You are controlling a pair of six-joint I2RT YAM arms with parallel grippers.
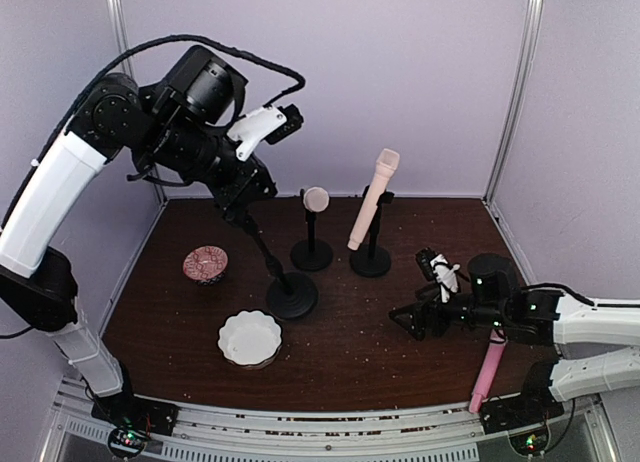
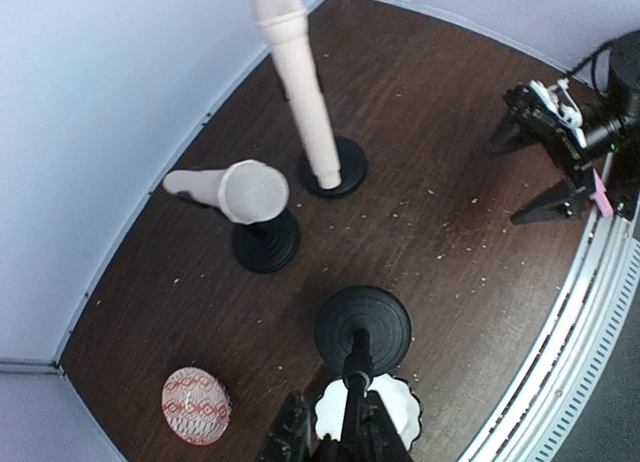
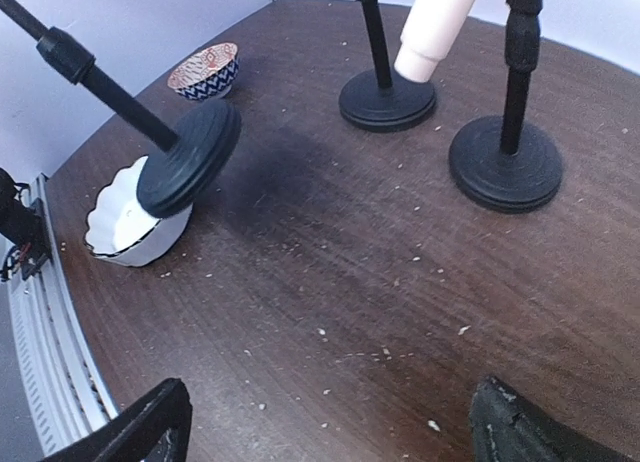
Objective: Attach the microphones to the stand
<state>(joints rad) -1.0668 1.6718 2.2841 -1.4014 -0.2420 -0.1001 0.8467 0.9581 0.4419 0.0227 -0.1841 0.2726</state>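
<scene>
- Left claw (image 2: 340,437) is pressed together on the thin pole of the empty stand (image 1: 292,295). Right claw (image 3: 328,407) is spread wide with nothing between its fingers, low over the table (image 1: 370,357) at the near right.
- Empty stand: its round base is tipped rather than flat, just beside the white bowl (image 1: 250,337). Whether any edge of the base touches the wood I cannot tell. It carries no microphone, so it is the one holder left to fill.
- Left back stand (image 1: 312,254) and right back stand (image 1: 371,260) are upright side by side toward the back wall. Each carries a microphone, so that share of the job looks done.
- Tall cream microphone (image 1: 372,202) leans in the right back stand with its head up. The second cream microphone (image 1: 316,199) sits on the left back stand, its rounded head turned toward the near side.
- Pink microphone (image 1: 488,370) lies flat at the near right edge of the table, partly under the right arm. It is behind the spread claw and not held.
- By my reading, two of three are attached. What remains is to pick up the pink one and seat it on the stand the left claw is steadying.
</scene>
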